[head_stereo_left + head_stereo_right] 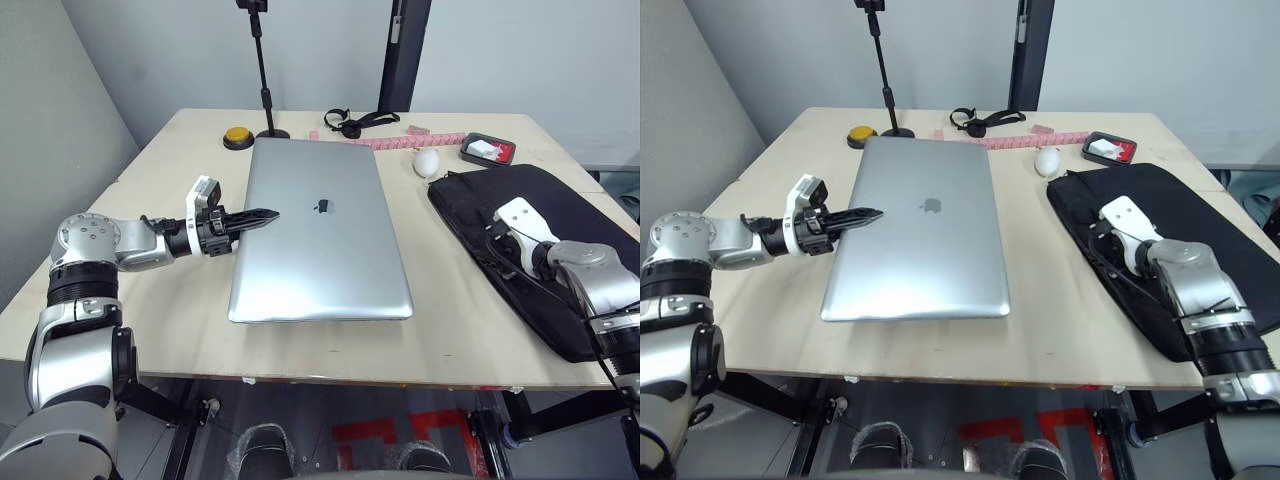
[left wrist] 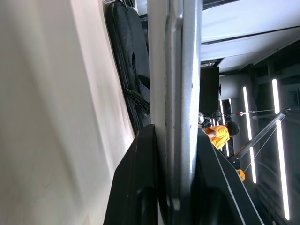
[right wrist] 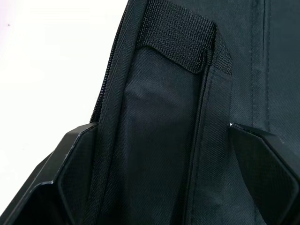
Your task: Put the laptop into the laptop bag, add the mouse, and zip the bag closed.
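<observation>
Nearest, the left gripper (image 1: 262,215) pinches the laptop's (image 1: 318,232) left edge, fingers (image 2: 140,187) above and below. The laptop is held up above the table's (image 1: 160,190) centre, long axis front to back. The right gripper (image 3: 164,173), spread, straddles the laptop bag's (image 1: 560,215) handle. Farther, the mouse (image 1: 427,162) rests beside the bag.

No readable text; logo on laptop (image 1: 320,235) lid
</observation>
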Robot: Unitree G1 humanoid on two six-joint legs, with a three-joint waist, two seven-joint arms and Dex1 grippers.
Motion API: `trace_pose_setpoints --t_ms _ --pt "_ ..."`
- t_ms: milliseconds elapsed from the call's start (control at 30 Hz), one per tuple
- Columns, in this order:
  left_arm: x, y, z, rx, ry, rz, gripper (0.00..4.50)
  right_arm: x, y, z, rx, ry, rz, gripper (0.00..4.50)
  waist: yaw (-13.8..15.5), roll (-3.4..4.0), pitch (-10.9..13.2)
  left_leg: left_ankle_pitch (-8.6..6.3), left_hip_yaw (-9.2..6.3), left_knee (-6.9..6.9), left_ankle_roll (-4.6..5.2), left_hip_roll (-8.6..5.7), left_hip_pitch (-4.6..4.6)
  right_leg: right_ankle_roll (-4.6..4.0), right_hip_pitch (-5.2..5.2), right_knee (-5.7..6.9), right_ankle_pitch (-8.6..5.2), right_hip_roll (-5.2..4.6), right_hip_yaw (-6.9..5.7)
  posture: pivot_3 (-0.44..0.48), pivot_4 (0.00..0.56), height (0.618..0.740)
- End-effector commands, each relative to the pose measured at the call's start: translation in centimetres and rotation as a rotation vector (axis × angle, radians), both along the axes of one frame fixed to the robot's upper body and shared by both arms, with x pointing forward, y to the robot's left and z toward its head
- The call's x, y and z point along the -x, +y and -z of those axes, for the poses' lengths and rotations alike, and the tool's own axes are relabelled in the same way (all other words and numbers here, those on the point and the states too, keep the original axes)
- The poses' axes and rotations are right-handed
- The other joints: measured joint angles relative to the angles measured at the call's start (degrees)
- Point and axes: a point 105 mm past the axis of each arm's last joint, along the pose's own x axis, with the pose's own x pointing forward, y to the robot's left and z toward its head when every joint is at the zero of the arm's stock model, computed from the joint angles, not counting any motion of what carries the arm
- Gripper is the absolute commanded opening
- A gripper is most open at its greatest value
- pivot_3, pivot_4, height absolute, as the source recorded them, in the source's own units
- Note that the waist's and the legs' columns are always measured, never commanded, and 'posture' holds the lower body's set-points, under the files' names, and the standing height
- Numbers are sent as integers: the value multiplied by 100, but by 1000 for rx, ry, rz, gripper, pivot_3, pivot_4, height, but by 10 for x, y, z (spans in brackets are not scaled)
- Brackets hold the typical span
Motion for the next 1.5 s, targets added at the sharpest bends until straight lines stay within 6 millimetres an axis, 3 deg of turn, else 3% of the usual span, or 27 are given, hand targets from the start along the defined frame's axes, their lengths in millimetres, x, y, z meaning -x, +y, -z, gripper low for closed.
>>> trace_pose_setpoints --t_ms 33,400,600,833,933,1233,1500 --pt "7 0 -39 139 -145 40 240 -1 -1 -8 -50 -43 6 3706 0 0 0 0 -1 1 0 0 0 0 0 2 0 0 0 0 150 740" --pt "6 -5 -38 145 -138 47 240 3 0 -6 -200 -23 40 27 3 -1 0 0 -4 24 1 1 4 -1 1 22 0 -1 4 0 150 740" --pt "5 -14 -34 144 -131 69 240 1 2 -14 -201 -41 35 27 16 -1 0 0 -6 28 1 1 3 -1 2 25 0 -1 5 0 150 740" --pt "3 -36 -30 148 -122 106 240 -4 12 -45 -268 -92 14 27 6 -1 0 0 -6 29 1 1 2 0 0 27 0 -1 5 0 150 740" --pt "-3 -45 -22 142 -92 93 240 -3 16 -54 -249 -30 35 27 -4 0 0 0 -6 29 1 1 2 1 0 27 0 -1 6 0 150 740" --pt "-4 -76 -8 217 -23 119 240 1 34 -121 -471 -72 73 27 18 0 0 1 -6 27 0 0 -5 15 -1 33 9 -1 7 0 150 740" --pt "-19 -103 9 223 84 57 240 5 39 -125 -466 -71 99 27 86 0 0 2 -5 29 -1 0 -13 95 -2 21 55 -1 9 0 150 740"
